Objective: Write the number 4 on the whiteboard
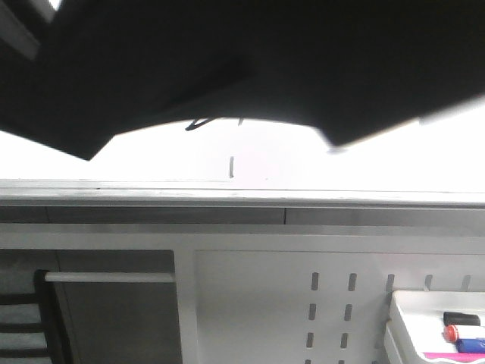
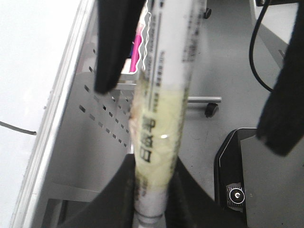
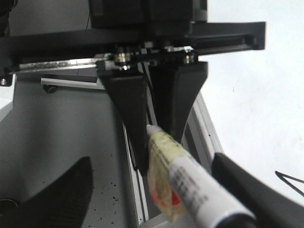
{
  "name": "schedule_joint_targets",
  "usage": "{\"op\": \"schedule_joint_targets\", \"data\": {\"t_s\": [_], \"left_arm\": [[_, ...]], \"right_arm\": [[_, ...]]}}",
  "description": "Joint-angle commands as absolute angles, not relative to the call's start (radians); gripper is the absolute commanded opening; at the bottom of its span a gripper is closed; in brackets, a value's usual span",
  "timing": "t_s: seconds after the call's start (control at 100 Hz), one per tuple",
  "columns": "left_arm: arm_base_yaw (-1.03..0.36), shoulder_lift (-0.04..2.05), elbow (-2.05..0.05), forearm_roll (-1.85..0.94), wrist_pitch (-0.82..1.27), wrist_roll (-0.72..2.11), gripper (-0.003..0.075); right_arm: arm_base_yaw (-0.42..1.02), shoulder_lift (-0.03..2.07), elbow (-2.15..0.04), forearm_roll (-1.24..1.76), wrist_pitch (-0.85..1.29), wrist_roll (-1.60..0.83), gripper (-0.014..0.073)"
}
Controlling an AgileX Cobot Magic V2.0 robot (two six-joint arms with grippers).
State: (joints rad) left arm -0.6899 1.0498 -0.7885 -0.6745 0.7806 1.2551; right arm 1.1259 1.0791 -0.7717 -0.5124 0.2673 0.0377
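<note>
My left gripper [image 2: 153, 164] is shut on the tail of a white marker [image 2: 164, 85] wrapped in yellowish tape. The right wrist view shows that gripper [image 3: 156, 142] head-on, holding the marker [image 3: 190, 180]. My right gripper [image 3: 151, 164] is open, its two black fingers [image 2: 111, 47] standing wide apart either side of the marker's far end. The whiteboard [image 1: 288, 159] carries thin black strokes [image 1: 198, 122], plus a short vertical stroke [image 1: 231, 167]. Dark arms hide the rest, so I cannot tell whether they form the number 4. One stroke end [image 2: 19, 128] shows in the left wrist view, another [image 3: 289, 179] in the right.
A grey metal rail [image 1: 227, 199] runs along the whiteboard's near edge, above a perforated grey panel [image 1: 333, 303]. A white tray [image 1: 402, 318] at the lower right holds spare markers [image 1: 464, 334]. A black device [image 2: 266, 180] and a cable [image 2: 259, 57] lie beside the board.
</note>
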Motion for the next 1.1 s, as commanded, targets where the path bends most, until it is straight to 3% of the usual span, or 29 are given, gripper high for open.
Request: {"op": "schedule_joint_targets", "data": {"t_s": [0.0,0.27,0.44,0.53,0.69,0.86,1.09], "left_arm": [[-0.693,1.043,-0.822,-0.725,0.740,1.239,-0.0020],[-0.693,1.081,-0.769,-0.774,0.662,1.239,-0.0020],[-0.693,1.139,-0.727,-0.928,0.477,1.239,-0.0020],[-0.693,1.170,-0.708,-1.058,0.357,1.239,-0.0020],[-0.693,1.241,-0.702,-1.327,0.122,1.239,-0.0020],[-0.693,1.318,-0.702,-1.412,-0.050,1.239,-0.0020],[-0.693,1.372,-0.746,-1.474,-0.104,1.239,-0.0020]], "right_arm": [[1.127,1.028,-0.801,-0.533,0.237,0.032,0.0510],[1.127,0.878,-0.801,-0.575,0.276,0.032,0.0510],[1.125,0.773,-0.801,-0.578,0.392,0.054,0.0487],[1.125,0.718,-0.801,-0.580,0.465,0.112,0.0337],[1.125,0.628,-0.801,-0.580,0.552,0.138,-0.0075],[1.125,0.566,-0.801,-0.580,0.556,0.140,-0.0052],[1.125,0.554,-0.797,-0.580,0.569,0.142,-0.0052]]}}
